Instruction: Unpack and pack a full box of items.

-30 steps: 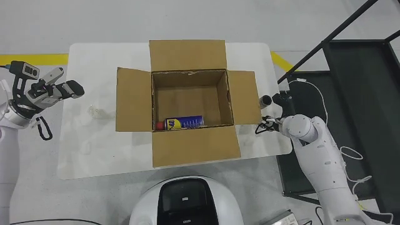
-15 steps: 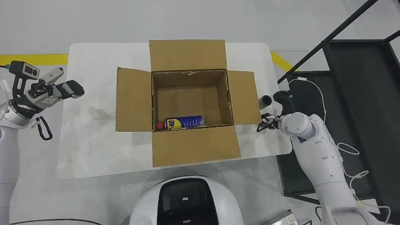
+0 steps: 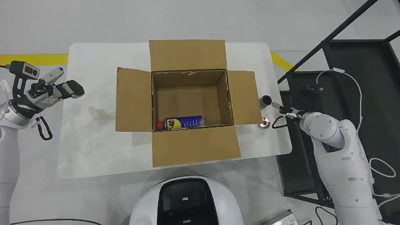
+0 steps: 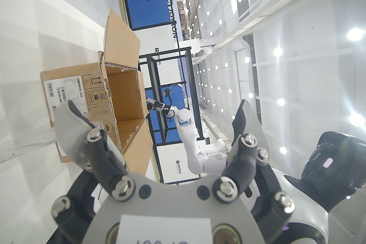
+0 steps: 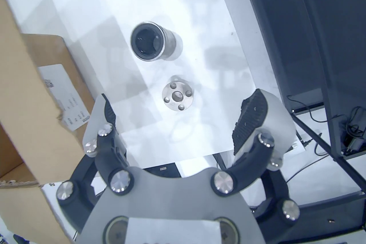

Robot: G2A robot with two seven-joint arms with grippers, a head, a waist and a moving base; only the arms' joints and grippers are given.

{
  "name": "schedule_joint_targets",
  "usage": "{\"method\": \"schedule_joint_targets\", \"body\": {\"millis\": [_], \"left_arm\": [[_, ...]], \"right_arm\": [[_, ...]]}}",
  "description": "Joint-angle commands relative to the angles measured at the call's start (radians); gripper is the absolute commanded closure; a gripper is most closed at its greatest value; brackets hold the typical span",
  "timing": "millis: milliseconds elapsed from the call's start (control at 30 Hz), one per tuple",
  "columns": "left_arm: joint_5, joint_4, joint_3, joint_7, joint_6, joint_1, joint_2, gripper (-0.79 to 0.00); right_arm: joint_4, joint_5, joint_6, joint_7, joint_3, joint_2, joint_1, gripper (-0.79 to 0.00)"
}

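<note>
An open cardboard box (image 3: 134, 100) stands mid-table with its flaps spread. A blue spray can (image 3: 185, 123) lies inside along the near wall. To the box's right, a short metal cylinder (image 3: 265, 100) stands on the table beside a small round metal flange (image 3: 265, 124). My right gripper (image 3: 279, 115) hovers open at the table's right edge, just right of both parts. In the right wrist view the flange (image 5: 177, 97) and cylinder (image 5: 151, 41) lie beyond the open right gripper (image 5: 180, 107). My left gripper (image 3: 70, 82) is open at the table's left edge, holding nothing, with the box (image 4: 85, 90) ahead of it.
A crumpled clear plastic bag (image 3: 97, 110) lies on the white table (image 3: 94, 150) left of the box. A black metal rack (image 3: 350, 100) stands close to the table's right side, behind the right arm.
The right gripper has drawn back to the right from over the table's edge, and the flange now lies uncovered where it was. The left arm has not moved.
</note>
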Motion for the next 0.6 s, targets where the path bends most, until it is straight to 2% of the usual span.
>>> {"method": "schedule_joint_targets", "body": {"millis": [0, 300, 567], "left_arm": [[0.000, 0.000, 0.000, 0.000, 0.000, 0.000, 0.000, -0.785], [0.000, 0.000, 0.000, 0.000, 0.000, 0.000, 0.000, -0.785], [0.000, 0.000, 0.000, 0.000, 0.000, 0.000, 0.000, -0.785]], "right_arm": [[-0.045, 0.034, -0.019, 0.009, 0.003, 0.000, 0.012, -0.785], [-0.135, 0.079, -0.263, 0.147, -0.109, 0.012, 0.177, -0.785], [-0.106, 0.140, -0.463, 0.248, -0.313, 0.008, 0.297, -0.785]]}}
